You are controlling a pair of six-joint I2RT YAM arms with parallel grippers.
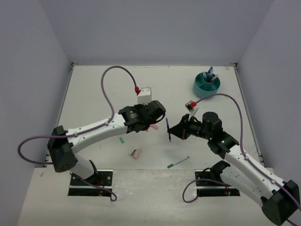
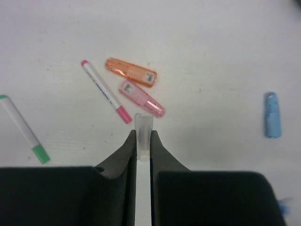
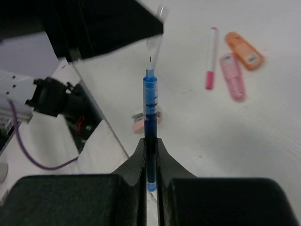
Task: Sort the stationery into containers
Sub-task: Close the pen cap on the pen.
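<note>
My right gripper (image 3: 150, 141) is shut on a blue pen (image 3: 150, 101), held above the table mid-scene (image 1: 168, 128). The pen's bare tip (image 3: 155, 44) points toward the left arm's dark gripper. My left gripper (image 2: 143, 135) is shut on a clear cap (image 2: 143, 123) whose end pokes out past the fingertips. Below it lie an orange highlighter (image 2: 130, 72), a pink highlighter (image 2: 141, 98), a pink-ended pen (image 2: 106, 92), a green-ended pen (image 2: 23, 129) and a light-blue highlighter (image 2: 272, 115). The teal organizer (image 1: 199, 89) stands at the back right with blue items in it.
A pink eraser (image 1: 135, 153) and a green pen (image 1: 178, 162) lie near the table's front. A small green piece (image 1: 121, 140) lies by the left arm. Grey walls close off the left, back and right sides.
</note>
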